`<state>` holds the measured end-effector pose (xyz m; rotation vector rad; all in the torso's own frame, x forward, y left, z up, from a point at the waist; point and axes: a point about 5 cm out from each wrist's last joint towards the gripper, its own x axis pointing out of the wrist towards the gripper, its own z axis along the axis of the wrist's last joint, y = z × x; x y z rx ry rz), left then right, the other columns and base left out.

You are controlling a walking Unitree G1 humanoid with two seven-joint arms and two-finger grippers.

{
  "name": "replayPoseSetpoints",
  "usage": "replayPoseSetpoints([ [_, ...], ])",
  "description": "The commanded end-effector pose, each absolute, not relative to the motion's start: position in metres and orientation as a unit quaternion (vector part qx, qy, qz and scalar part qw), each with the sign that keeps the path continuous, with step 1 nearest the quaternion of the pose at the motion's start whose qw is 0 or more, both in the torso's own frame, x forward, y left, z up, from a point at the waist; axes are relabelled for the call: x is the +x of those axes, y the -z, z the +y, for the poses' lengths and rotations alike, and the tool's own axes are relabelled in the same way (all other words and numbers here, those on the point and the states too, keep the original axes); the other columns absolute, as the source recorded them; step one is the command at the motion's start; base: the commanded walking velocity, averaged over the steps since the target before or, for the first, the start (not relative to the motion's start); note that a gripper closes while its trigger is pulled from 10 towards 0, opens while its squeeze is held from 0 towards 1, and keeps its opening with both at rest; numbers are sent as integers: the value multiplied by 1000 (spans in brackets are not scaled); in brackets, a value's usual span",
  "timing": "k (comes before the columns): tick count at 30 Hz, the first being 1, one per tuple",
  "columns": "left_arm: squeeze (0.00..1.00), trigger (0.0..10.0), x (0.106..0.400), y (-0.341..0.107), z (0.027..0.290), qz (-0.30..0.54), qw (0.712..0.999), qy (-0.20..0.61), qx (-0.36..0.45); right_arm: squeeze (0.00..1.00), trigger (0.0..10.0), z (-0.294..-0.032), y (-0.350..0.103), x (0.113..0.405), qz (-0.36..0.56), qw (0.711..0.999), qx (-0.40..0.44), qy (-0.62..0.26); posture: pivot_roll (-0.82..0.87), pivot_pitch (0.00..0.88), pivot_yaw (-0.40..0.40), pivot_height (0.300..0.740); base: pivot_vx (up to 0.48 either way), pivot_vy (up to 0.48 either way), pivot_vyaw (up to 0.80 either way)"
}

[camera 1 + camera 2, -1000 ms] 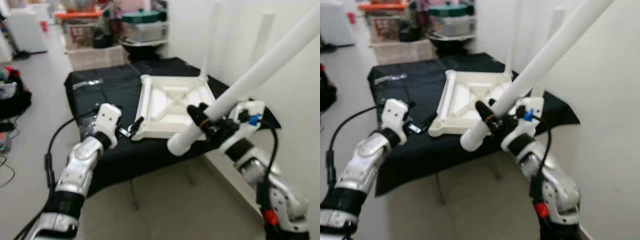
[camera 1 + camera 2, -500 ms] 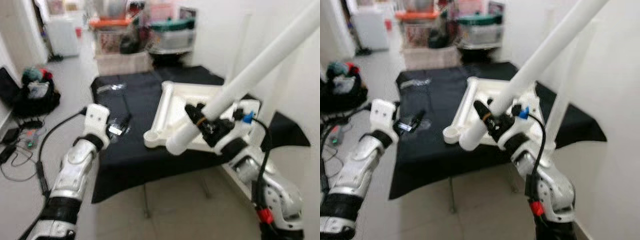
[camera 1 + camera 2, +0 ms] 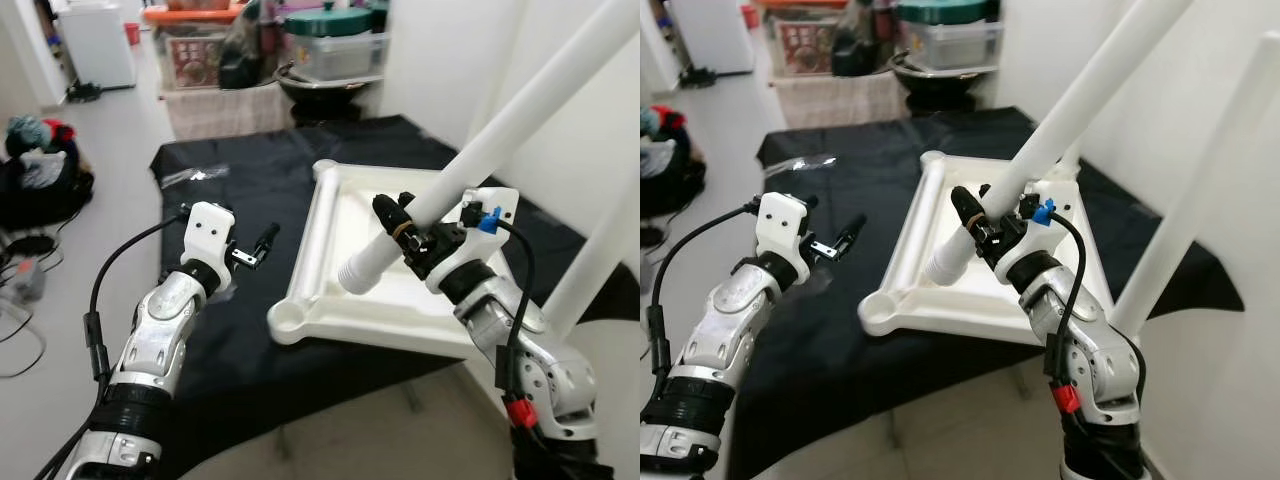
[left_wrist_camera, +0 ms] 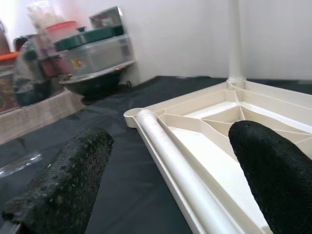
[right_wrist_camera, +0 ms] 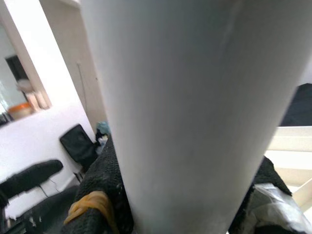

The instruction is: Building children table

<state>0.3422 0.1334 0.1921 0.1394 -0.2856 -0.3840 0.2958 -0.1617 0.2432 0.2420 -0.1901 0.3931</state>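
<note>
The right end effector [image 3: 408, 235] is closed around a long white table leg [image 3: 520, 115] near its lower end; the leg slants up and away past the robot's right, and its open end [image 3: 352, 276] hangs just above the white tabletop [image 3: 385, 265]. In the right wrist view the leg [image 5: 195, 112] sits tight between the black fingers [image 5: 97, 195], one of which carries a yellow band.

The left end effector [image 3: 255, 248] is held out over the black-covered surface [image 3: 230, 340], just left of the tabletop, fingers spread wide and holding nothing — the left wrist view looks between its two fingertips [image 4: 63, 180] at a loose white leg lying along the edge of the tabletop [image 4: 170, 156].

The tabletop lies upside down on the surface, ribbed underside up, with an empty round socket [image 3: 287, 319] at its nearest corner. Two more white legs stand upright in it — one at the right side [image 3: 1200, 190], one at the far corner [image 4: 235, 44].

Beyond the surface, against the far wall, stand storage boxes [image 3: 330, 45] and a dark bowl [image 3: 315, 85]; a pile of clothes [image 3: 35, 165] lies on the floor to the left.
</note>
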Motion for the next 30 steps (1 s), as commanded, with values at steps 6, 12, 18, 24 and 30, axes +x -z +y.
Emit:
replayPoseSetpoints([
  [6, 0, 10000, 343, -185, 151, -121, 977, 160, 76, 0, 10000, -152, -243, 294, -97, 965, 118, -213, 29, 0, -28, 740, 0, 0, 533],
  [12, 0, 10000, 342, -178, 158, -103, 980, 149, 76, 0, 10000, -150, -241, 294, -99, 966, 112, -211, 35, 0, -31, 740, 0, 0, 667],
  [18, 0, 10000, 338, -169, 162, -83, 983, 149, 67, 0, 10000, -152, -239, 296, -94, 967, 116, -205, 39, 0, -36, 740, 0, 0, 0],
  [24, 0, 10000, 338, -167, 163, -80, 983, 150, 64, 0, 10000, -151, -240, 297, -96, 969, 99, -207, 38, 0, -35, 740, 0, 65, 0],
  [30, 0, 10000, 337, -168, 159, -88, 982, 153, 68, 0, 10000, -150, -239, 296, -98, 969, 94, -205, 36, 0, -33, 740, 0, 65, 600],
])
